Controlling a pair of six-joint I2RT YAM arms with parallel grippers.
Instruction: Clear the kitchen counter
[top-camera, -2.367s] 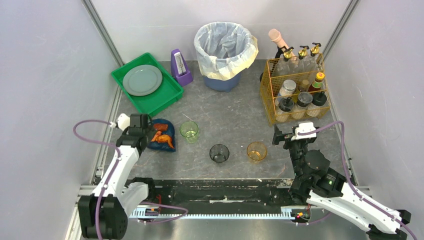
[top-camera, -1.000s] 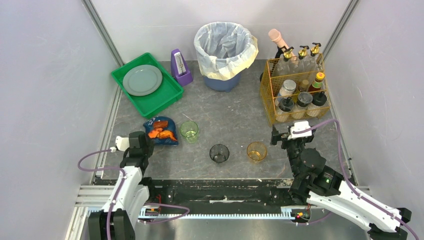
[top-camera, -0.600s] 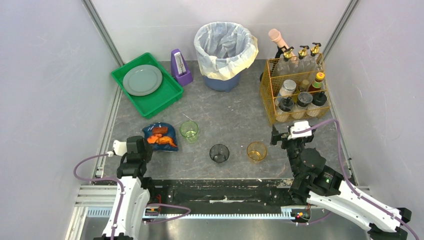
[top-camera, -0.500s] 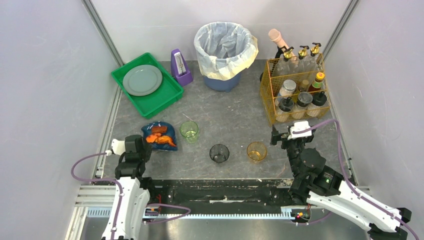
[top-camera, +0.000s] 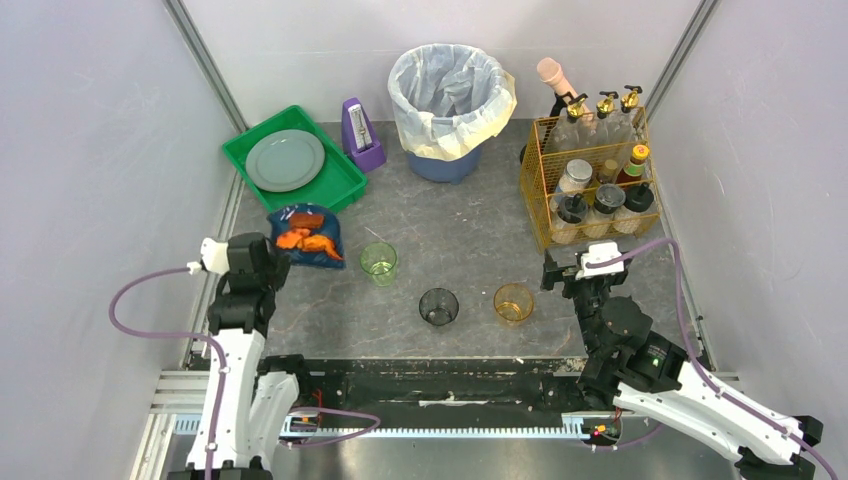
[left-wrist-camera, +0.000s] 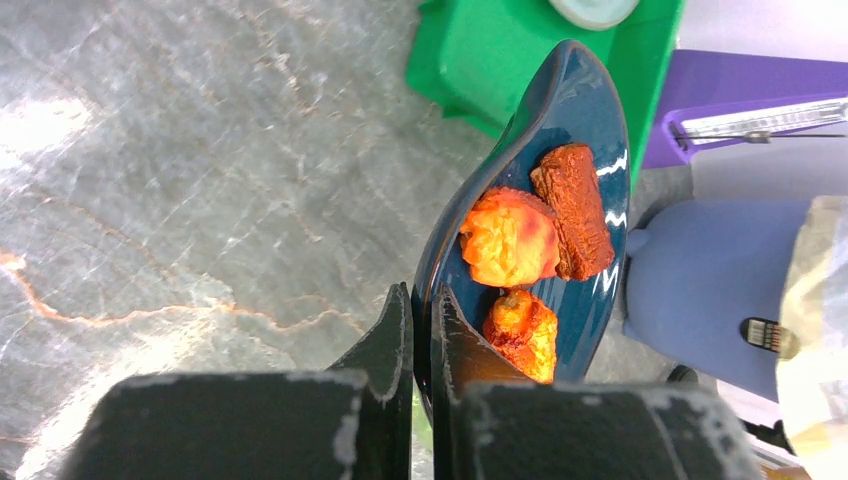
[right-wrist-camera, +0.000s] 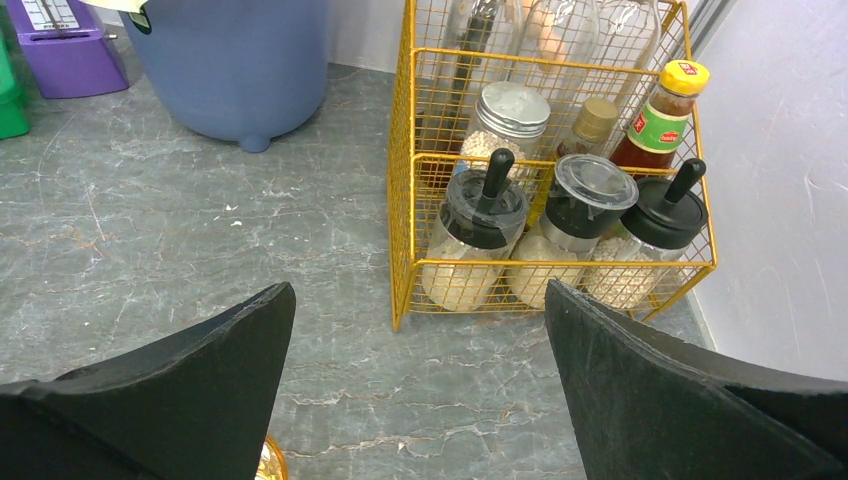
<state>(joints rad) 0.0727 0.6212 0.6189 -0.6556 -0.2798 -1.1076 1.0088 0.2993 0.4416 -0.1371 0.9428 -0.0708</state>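
Observation:
The kitchen counter (top-camera: 460, 225) is a dark-grey marbled slab. My left gripper (top-camera: 272, 258) is shut on the rim of a dark blue plate (top-camera: 310, 250) that holds orange and brown food pieces (top-camera: 300, 238). It hangs above the counter just in front of the green tray (top-camera: 335, 190). In the left wrist view the fingers (left-wrist-camera: 398, 330) pinch the plate (left-wrist-camera: 575, 100) edge-on, and the food (left-wrist-camera: 510, 240) rests on its tilted face. My right gripper (top-camera: 553, 272) stands open near the amber cup (top-camera: 513, 302). Nothing lies between its wide fingers (right-wrist-camera: 215, 370).
A green cup (top-camera: 378, 262) and a dark cup (top-camera: 438, 306) stand mid-counter. The tray holds a grey plate (top-camera: 285, 160). At the back are a purple metronome (top-camera: 360, 135) and a lined bin (top-camera: 450, 100). A yellow wire basket (top-camera: 545, 215) of bottles stands at the right.
My left arm has lifted the blue plate from the counter just in front of the green tray. The right arm has not moved.

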